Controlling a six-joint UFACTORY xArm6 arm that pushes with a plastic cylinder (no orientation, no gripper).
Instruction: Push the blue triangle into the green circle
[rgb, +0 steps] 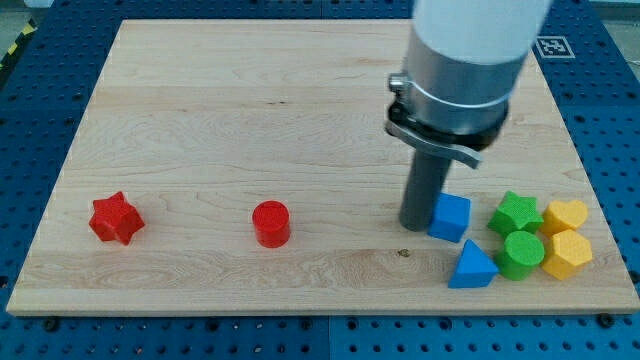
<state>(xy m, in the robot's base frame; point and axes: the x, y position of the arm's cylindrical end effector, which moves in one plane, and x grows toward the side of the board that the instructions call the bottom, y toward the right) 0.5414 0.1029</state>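
The blue triangle (472, 267) lies near the view's bottom right, its right side touching the green circle (521, 254). My tip (417, 226) rests on the board just left of a blue cube (450, 216), touching or almost touching it, and up and to the left of the blue triangle. The arm's wide grey body hangs over the board's upper right.
A green star (515, 212) sits above the green circle. Two yellow blocks (567, 215) (566, 254) lie at the far right by the board's edge. A red cylinder (271, 223) and a red star (116, 218) lie toward the left. The wooden board (250, 110) sits on a blue perforated table.
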